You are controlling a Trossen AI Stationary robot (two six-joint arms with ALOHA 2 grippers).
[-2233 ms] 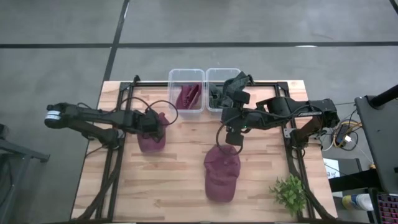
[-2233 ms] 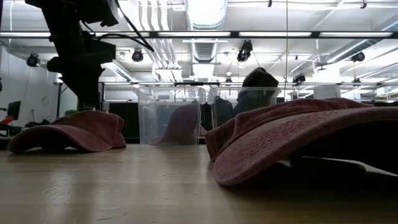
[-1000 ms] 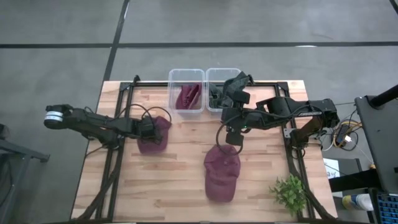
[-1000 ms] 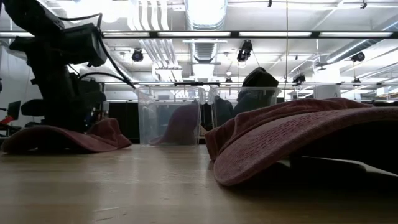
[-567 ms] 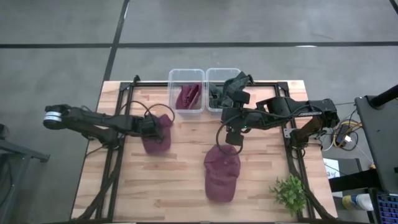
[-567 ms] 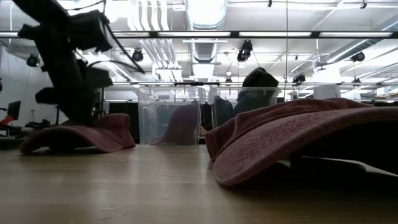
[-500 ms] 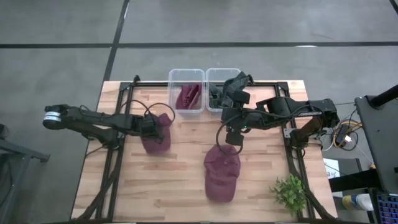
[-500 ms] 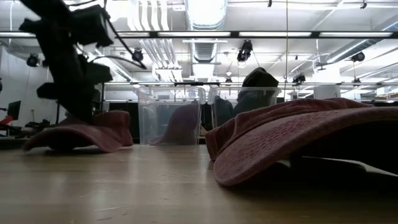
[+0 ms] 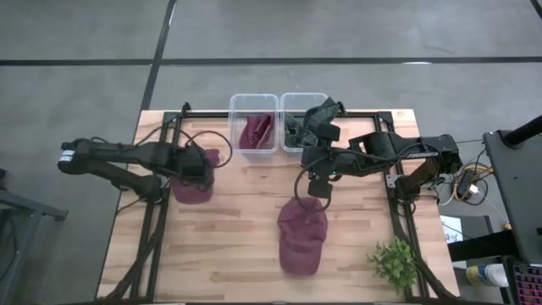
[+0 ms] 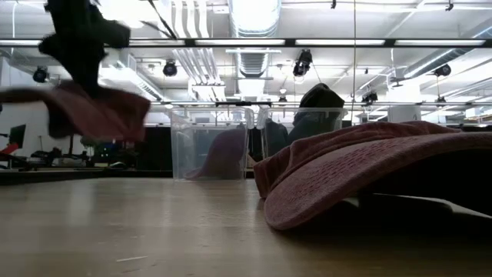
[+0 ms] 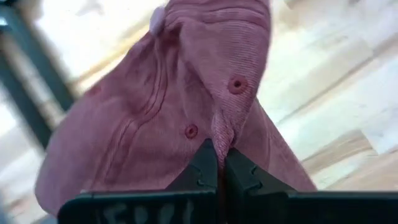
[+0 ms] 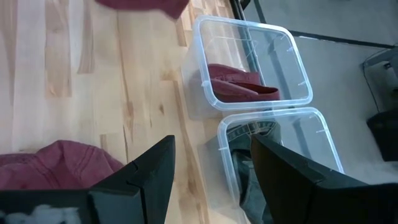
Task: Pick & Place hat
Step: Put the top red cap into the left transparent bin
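Observation:
A maroon hat point(image 9: 193, 183) hangs in the air over the table's left part, with my left gripper point(image 9: 200, 167) shut on it; the low view shows this hat point(image 10: 91, 110) well above the tabletop. A second maroon hat point(image 9: 302, 237) lies on its brim and crown on the table at centre right. My right gripper point(image 9: 315, 188) hovers open just beyond that hat's far end, touching nothing. A third maroon hat point(image 9: 257, 129) lies inside the left clear bin point(image 9: 236, 127). My left gripper pinches a raised fold of the hat's crown cloth point(image 11: 222, 132) between its two fingers point(image 11: 203, 168), beside an eyelet. The fingers come from above, pointing down. The hat hangs below them, its brim drooping, lifted clear of the table.
Two clear bins stand side by side at the table's far edge; the right bin point(image 9: 288, 106) holds a dark garment. A small green plant point(image 9: 394, 263) sits at the near right corner. Bare wood lies between the two hats and along the near edge.
My left gripper has risen and gone a little toward the table's left edge, taking the hat with it. The hat, which lay flattened on the table a second ago, now hangs clear of the wood. My right arm has kept still.

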